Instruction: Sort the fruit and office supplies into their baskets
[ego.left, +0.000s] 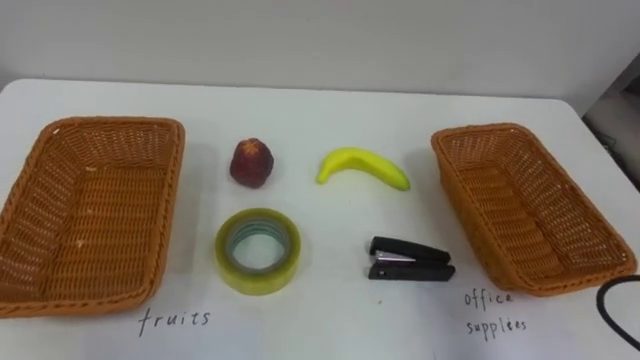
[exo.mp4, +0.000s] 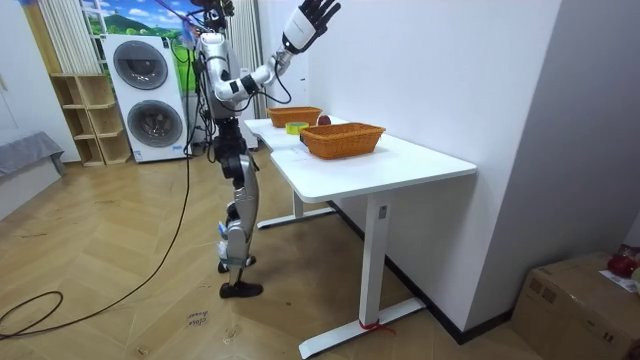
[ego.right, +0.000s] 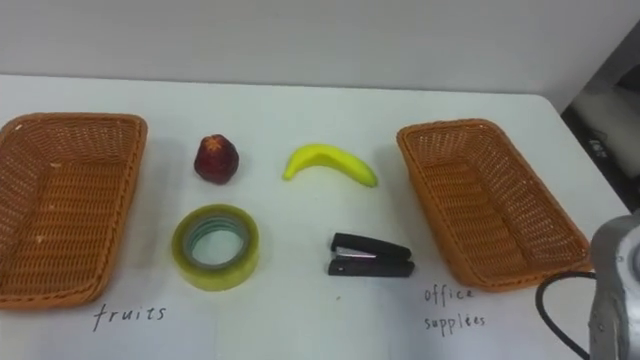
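Table (ego.left: 320, 110), white, carries everything. Left basket (ego.left: 95, 215), brown wicker, rectangular, sits at the table's left end and holds nothing; take it as the reference. Right basket (ego.left: 525, 205) is the same weave, well apart from the left basket at the far right, angled a little, also with nothing in it. Each has a handwritten label on the tabletop: one (ego.left: 175, 320) just in front of the left basket's near right corner, the other (ego.left: 490, 312) far to the right of it.

All four loose items lie on the bare tabletop to the right of the left basket, none touching it. Tape roll (ego.left: 256, 280), yellowish and flat on its side, is just right of the left basket, level with its near half. Banana (ego.left: 362, 166) lies farther right, level with the basket's far half. Stapler (ego.left: 410, 262), black and closed, is farther right again, level with the tape. Red fruit (ego.left: 251, 163) sits near the left basket's far right corner, directly behind the tape.

Room view: robot stands upright at the table's long edge. Right hand (exo.mp4: 315, 15) is raised high above the table, fingers spread apart, holding nothing.
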